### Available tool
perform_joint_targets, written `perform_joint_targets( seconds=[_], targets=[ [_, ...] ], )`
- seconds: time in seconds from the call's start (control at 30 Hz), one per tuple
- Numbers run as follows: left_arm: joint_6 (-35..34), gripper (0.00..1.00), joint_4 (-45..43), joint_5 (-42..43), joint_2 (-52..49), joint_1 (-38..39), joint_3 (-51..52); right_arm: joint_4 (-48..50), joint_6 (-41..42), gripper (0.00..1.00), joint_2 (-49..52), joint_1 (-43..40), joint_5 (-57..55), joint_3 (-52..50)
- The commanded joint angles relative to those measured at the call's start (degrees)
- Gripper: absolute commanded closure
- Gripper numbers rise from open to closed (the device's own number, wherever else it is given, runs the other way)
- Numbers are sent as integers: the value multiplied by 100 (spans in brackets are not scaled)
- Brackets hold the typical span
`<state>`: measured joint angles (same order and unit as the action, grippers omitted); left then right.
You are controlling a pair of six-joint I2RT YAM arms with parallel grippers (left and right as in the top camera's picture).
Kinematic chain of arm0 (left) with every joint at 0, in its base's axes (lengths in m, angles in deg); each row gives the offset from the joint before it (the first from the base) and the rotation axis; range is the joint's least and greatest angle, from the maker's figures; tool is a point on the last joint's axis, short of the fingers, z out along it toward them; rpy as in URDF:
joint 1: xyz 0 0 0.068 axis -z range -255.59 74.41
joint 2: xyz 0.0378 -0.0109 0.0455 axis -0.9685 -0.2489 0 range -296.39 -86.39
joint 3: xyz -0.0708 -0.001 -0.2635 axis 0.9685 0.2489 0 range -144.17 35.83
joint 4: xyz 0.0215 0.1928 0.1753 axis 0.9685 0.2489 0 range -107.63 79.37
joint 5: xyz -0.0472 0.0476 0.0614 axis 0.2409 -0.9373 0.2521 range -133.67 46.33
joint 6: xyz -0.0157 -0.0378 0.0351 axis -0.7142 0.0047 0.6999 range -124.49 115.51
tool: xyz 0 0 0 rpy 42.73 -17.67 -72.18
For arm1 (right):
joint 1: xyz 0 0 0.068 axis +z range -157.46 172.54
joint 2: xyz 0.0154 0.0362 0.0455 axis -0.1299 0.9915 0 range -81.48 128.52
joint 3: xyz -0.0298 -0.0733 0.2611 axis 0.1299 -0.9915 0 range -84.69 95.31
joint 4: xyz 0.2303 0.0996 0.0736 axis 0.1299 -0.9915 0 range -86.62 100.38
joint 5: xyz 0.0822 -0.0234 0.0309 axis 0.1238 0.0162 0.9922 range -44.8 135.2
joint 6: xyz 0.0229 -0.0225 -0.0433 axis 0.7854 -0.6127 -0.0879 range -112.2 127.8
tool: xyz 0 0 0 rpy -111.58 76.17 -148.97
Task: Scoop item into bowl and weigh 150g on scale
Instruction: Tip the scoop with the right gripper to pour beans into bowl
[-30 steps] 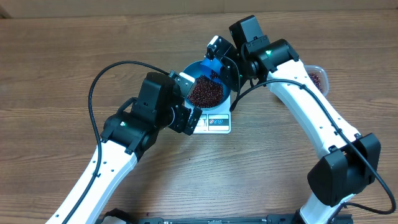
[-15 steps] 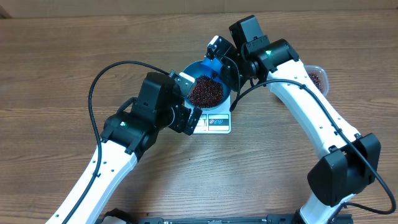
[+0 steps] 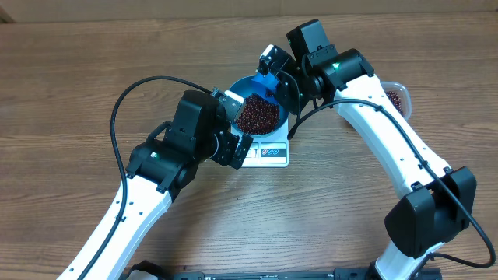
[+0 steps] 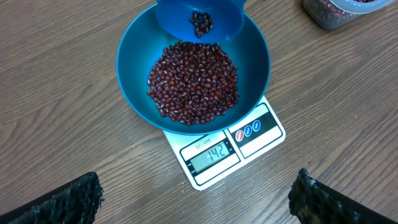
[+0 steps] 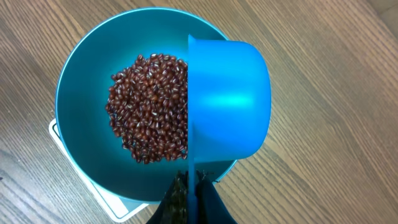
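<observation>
Here, beans (image 4: 193, 81) fill bowl (image 4: 134, 56) on scale (image 4: 208, 155); right tool (image 5: 191, 199) pinches scoop (image 5: 230, 106), left tool (image 3: 236, 124) wide.

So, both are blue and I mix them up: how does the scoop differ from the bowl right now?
The bowl sits on the scale; the scoop is held tilted over it by the right gripper. The bowl holds a broad heap of beans; the scoop only a few. The bowl is much wider than the scoop. Both are blue and round.
</observation>
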<state>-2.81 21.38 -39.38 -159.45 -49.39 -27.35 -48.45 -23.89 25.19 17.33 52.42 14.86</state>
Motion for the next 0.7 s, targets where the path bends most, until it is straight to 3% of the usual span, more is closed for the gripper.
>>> perform_joint_targets(
  seconds=[0.0, 0.67],
  targets=[
    [90, 0, -26, -22, 0, -31, 2, -55, 37, 96, -221, -4, 55, 188],
    [90, 1, -26, -22, 0, -31, 2, -42, -210, 96, -221, -4, 31, 188]
  ],
)
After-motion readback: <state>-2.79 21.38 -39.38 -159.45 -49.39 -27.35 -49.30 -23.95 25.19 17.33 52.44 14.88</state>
